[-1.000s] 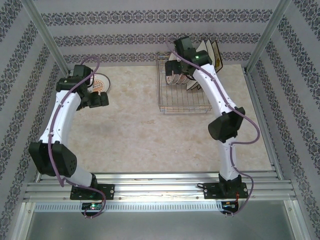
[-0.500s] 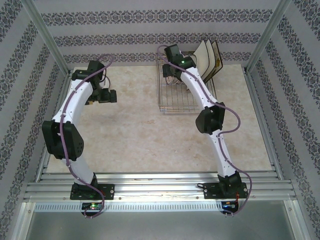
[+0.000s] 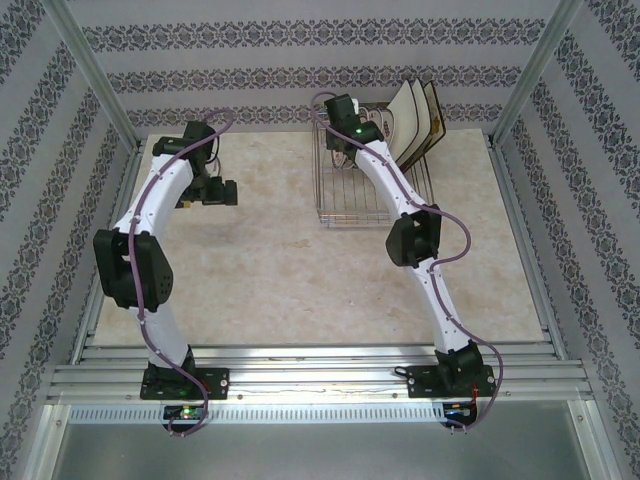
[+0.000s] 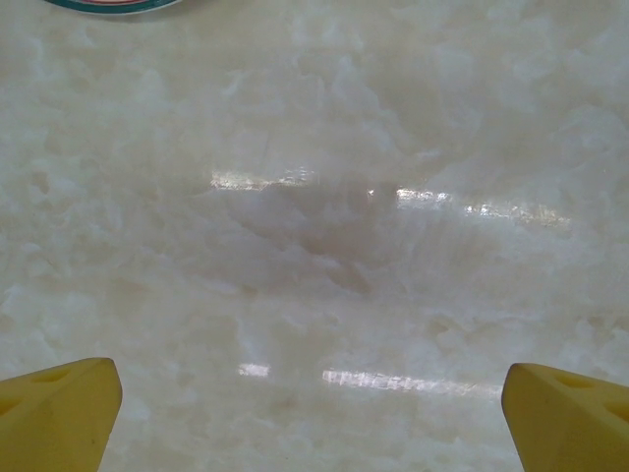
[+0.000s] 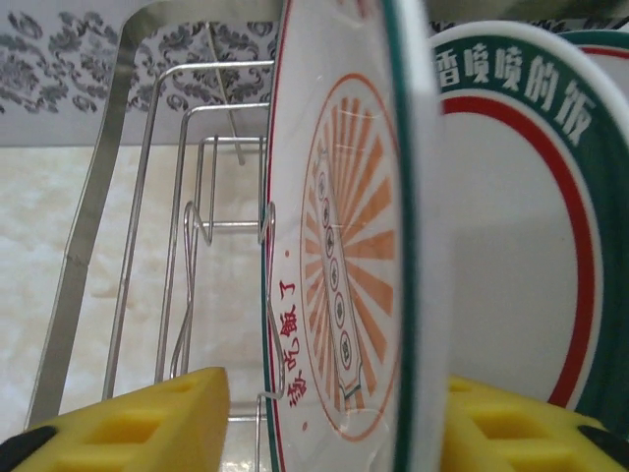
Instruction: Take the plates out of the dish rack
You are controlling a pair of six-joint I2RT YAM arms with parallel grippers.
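The right gripper point(image 5: 334, 418) straddles an upright plate point(image 5: 344, 246), which stands edge-on between the fingers. A gap shows at one finger point(image 5: 128, 418), so the plate is not clamped. The left gripper point(image 4: 314, 398) is spread wide and empty.

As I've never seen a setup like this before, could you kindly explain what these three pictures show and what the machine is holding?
These are two white robot arms bolted at the near edge of a marble-look table. The wide picture looks down from above and behind them. The other two come from a camera on each wrist, so the yellow shapes are that gripper's own fingers. The left gripper is wide open over bare table, holding nothing, with a plate's rim at the top edge. The right gripper reaches into the wire dish rack, a finger either side of an upright round plate, with a gap on one side. Square cream plates lean at the rack's far end.
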